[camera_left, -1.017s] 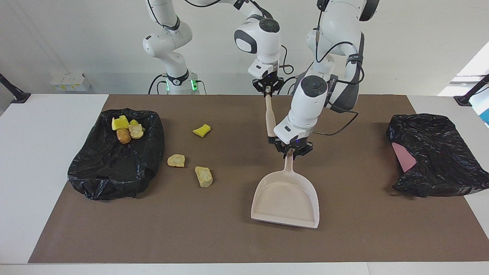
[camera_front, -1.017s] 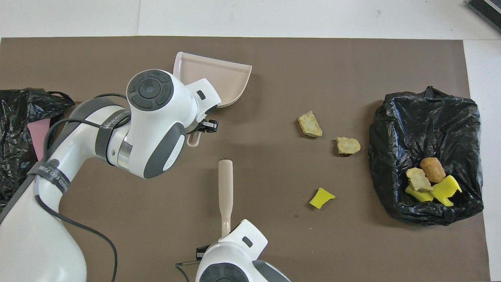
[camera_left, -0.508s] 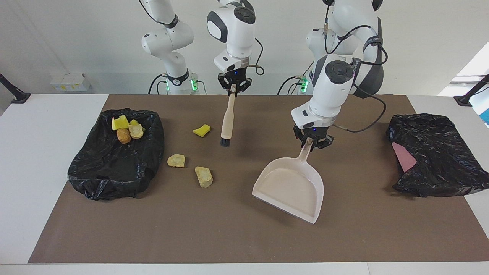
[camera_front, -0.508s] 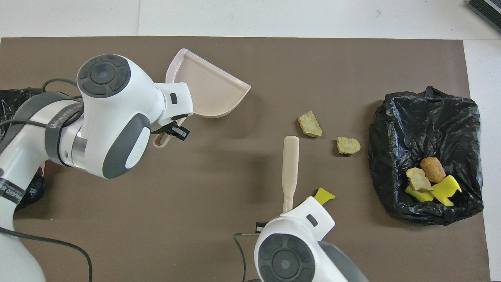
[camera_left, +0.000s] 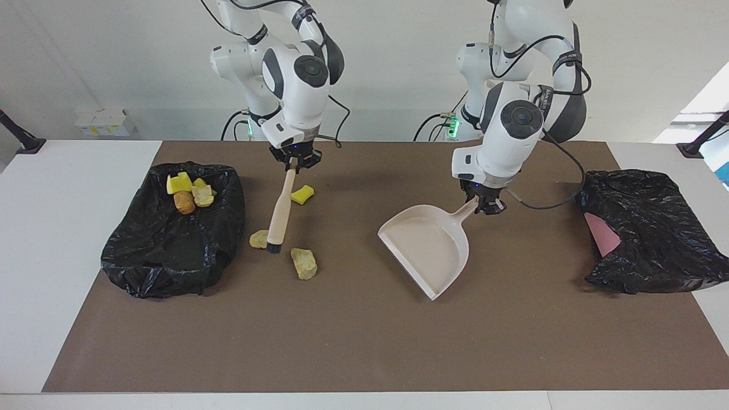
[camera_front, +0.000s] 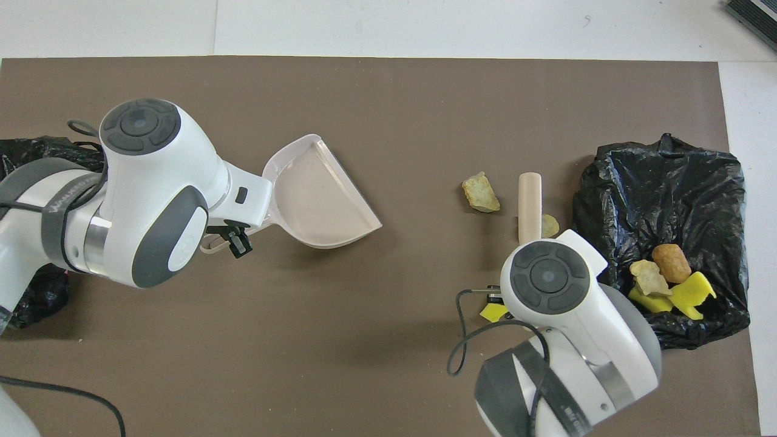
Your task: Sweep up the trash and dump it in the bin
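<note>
My right gripper (camera_left: pixel 294 161) is shut on the top of a beige brush (camera_left: pixel 282 208). The brush hangs down with its dark bristles beside a tan lump (camera_left: pixel 258 239) next to the black bag (camera_left: pixel 171 250) at the right arm's end. A second tan lump (camera_left: pixel 304 263) and a yellow sponge piece (camera_left: pixel 302 193) lie loose on the mat. Several trash pieces (camera_left: pixel 191 192) lie in that bag. My left gripper (camera_left: pixel 485 204) is shut on the handle of the beige dustpan (camera_left: pixel 424 245), tilted with its mouth toward the loose trash. In the overhead view the brush (camera_front: pixel 528 199) partly hides one lump (camera_front: pixel 551 226).
A second black bag (camera_left: pixel 649 233) with a pink thing (camera_left: pixel 602 233) in it lies at the left arm's end. The brown mat (camera_left: pixel 353 341) covers the middle of the white table. The right arm covers most of the yellow piece (camera_front: pixel 493 312) in the overhead view.
My right gripper has carried the brush toward the right arm's end, down beside the tan lump. My left gripper has swung the dustpan round, turning its mouth toward the loose trash.
</note>
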{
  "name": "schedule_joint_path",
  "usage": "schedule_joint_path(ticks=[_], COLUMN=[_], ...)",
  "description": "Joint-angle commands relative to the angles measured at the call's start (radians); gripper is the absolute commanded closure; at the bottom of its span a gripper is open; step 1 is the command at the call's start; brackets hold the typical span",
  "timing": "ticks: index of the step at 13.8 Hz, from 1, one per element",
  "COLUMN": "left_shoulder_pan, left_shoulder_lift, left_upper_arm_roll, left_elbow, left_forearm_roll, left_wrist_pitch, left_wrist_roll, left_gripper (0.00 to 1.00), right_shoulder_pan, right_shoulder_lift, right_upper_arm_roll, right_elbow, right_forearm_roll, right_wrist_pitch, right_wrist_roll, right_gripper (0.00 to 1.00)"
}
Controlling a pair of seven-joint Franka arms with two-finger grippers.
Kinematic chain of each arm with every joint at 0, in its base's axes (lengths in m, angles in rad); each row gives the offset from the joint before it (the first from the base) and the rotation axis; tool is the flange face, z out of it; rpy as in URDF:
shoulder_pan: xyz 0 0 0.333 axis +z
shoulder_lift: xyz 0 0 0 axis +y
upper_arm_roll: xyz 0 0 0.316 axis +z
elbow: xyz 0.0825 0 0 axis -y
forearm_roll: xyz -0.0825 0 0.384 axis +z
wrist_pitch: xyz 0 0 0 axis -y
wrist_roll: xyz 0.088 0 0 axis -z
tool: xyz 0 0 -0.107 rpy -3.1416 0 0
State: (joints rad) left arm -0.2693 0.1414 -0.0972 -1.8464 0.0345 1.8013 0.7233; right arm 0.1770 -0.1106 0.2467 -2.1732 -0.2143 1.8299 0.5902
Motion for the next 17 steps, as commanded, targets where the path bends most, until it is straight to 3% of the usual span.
schedule_joint_path(ticks=[1, 3, 6, 11, 17], left_shoulder_pan=[0.007, 0.004, 0.002, -0.022, -0.065], left_shoulder_lift=[-0.167, -0.221, -0.217, -0.197, -0.178], left_upper_arm_roll=[-0.006, -0.006, -0.006, -0.007, -0.009], left_elbow=[-0.251, -0.362, -0.369, -0.367, -0.364], left_forearm_roll=[0.053, 0.054, 0.053, 0.053, 0.053], left_wrist_pitch=[0.114, 0.226, 0.257, 0.279, 0.306], left_wrist_roll=[0.118, 0.139, 0.269, 0.171, 0.113], left_gripper=[1.00, 1.00, 1.00, 1.00, 1.00], right_shoulder_pan=[-0.052, -0.099, -0.105, -0.116, -0.097], right_shoulder_lift=[0.002, 0.031, 0.043, 0.080, 0.195], right_upper_arm_roll=[0.014, 0.016, 0.016, 0.016, 0.020], right_elbow=[0.006, 0.000, -0.013, -0.059, 0.050], right_forearm_roll=[-0.072, -0.094, -0.096, -0.096, -0.080], right_wrist_pitch=[-0.041, -0.040, -0.043, -0.006, 0.048], right_wrist_roll=[-0.047, -0.069, -0.075, -0.075, -0.113], right_gripper=[1.00, 1.00, 1.00, 1.00, 1.00])
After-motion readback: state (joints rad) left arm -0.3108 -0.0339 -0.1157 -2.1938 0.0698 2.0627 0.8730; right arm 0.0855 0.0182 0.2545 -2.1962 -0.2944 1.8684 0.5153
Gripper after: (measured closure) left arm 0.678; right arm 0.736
